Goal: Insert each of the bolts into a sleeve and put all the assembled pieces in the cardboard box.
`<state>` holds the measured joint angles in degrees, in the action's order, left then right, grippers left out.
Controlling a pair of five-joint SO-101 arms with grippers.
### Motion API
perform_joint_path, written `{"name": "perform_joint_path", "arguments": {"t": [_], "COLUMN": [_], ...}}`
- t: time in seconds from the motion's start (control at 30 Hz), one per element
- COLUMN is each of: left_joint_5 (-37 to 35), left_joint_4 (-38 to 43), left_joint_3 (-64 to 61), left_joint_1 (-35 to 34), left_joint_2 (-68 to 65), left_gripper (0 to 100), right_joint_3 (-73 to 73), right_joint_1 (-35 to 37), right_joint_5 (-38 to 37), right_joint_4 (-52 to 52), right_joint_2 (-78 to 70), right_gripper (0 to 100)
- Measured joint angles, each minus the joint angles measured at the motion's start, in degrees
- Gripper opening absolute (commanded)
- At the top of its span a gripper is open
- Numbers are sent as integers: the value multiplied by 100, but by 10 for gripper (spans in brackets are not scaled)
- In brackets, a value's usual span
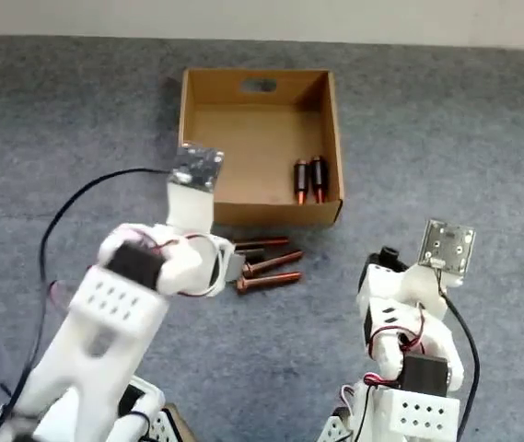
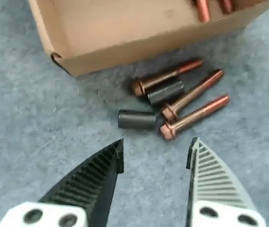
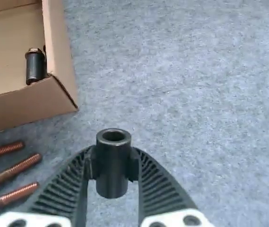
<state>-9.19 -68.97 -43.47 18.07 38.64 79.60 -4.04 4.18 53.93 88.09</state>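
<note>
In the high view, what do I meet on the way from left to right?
White left arm → three loose copper bolts → two black-sleeved bolts in the brown cardboard box → white right arm.

Shiny coppery metal bolts [image 2: 196,115], matt black sleeve [image 3: 111,168], plain brown cardboard box [image 1: 271,215], rough grey table cover [image 1: 446,120]

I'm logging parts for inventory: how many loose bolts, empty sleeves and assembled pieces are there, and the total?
Loose bolts: 3
Empty sleeves: 3 (two on the table, one in the right gripper)
Assembled pieces in the cardboard box: 2
Total: 8
</note>
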Motion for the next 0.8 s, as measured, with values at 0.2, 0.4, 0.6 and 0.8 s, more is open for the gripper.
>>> {"name": "perform_joint_path", "arguments": {"t": [0.2, 0.4, 0.6, 0.8], "left_joint_5": [-18, -193, -1090, -1196], "left_joint_4": [-141, 185, 422, 422], "left_joint_3": [229, 316, 316, 316], "left_joint_1": [378, 360, 826, 932], "left_joint_2": [-1609, -1960, -1960, -1978], "left_gripper": [231, 232, 230, 228], "right_joint_3": [9, 9, 9, 9], "right_joint_1": [9, 9, 9, 9], "right_joint_5": [0, 0, 0, 0], "right_joint_4": [0, 0, 0, 0], "right_joint_2": [0, 35, 35, 35], "right_gripper": [5, 5, 5, 5]}}
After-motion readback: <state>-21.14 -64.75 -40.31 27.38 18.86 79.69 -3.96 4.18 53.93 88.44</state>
